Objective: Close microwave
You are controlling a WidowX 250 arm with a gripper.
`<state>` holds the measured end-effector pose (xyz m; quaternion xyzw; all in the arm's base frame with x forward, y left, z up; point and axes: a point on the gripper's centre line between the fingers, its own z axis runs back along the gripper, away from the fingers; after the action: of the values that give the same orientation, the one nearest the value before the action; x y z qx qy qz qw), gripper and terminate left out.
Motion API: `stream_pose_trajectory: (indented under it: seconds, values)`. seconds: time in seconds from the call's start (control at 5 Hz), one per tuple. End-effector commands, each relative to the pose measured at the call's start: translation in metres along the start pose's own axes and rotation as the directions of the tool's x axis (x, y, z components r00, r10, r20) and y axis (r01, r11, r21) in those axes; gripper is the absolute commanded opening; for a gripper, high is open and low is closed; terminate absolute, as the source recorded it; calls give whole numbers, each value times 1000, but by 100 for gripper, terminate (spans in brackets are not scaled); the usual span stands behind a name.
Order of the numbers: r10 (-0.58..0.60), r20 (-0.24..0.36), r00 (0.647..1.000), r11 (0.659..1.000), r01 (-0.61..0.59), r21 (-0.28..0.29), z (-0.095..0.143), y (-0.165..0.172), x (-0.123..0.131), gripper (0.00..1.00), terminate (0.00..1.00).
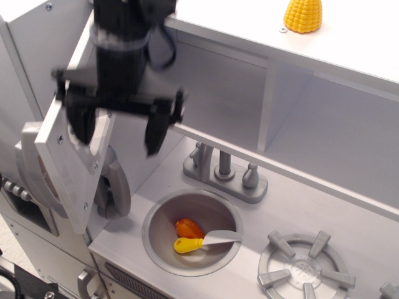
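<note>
The microwave (pixel 206 93) is the light-grey boxy compartment at the upper left. Its door (pixel 68 168) stands open, swung outward to the left with its inner face towards me. A grey handle (pixel 28 165) shows behind the door's outer side. My black gripper (pixel 118 128) hangs in front of the compartment opening and is blurred by motion. Its jaws are open and empty. The left finger (pixel 81 121) is at the door's top edge and overlaps its inner face. The right finger (pixel 154 134) hangs free in front of the opening.
Below are a round sink (pixel 156 215) holding an orange toy and a yellow-handled toy knife, a grey faucet (pixel 224 171), and a burner (pixel 305 268). A yellow corn (pixel 303 15) sits on the top shelf. A grey handset (pixel 115 187) hangs beside the door.
</note>
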<state>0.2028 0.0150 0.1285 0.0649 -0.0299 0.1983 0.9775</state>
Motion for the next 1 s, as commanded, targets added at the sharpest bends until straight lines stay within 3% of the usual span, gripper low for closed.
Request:
stream_pose_trajectory:
  seconds: [0.0,0.2,0.4,0.6,0.8]
  values:
    - [24,54,998,989,-16,-150,69,24,11,100,0]
    - [48,71,996,991,-39,-131,74,62,15,100,0]
    - [86,67,994,992,-80,-97,58,92,27,100,0]
    - [121,54,991,992,-118,-49,33,101,39,100,0]
    - [148,18,989,986,-146,-79,23,90,45,100,0]
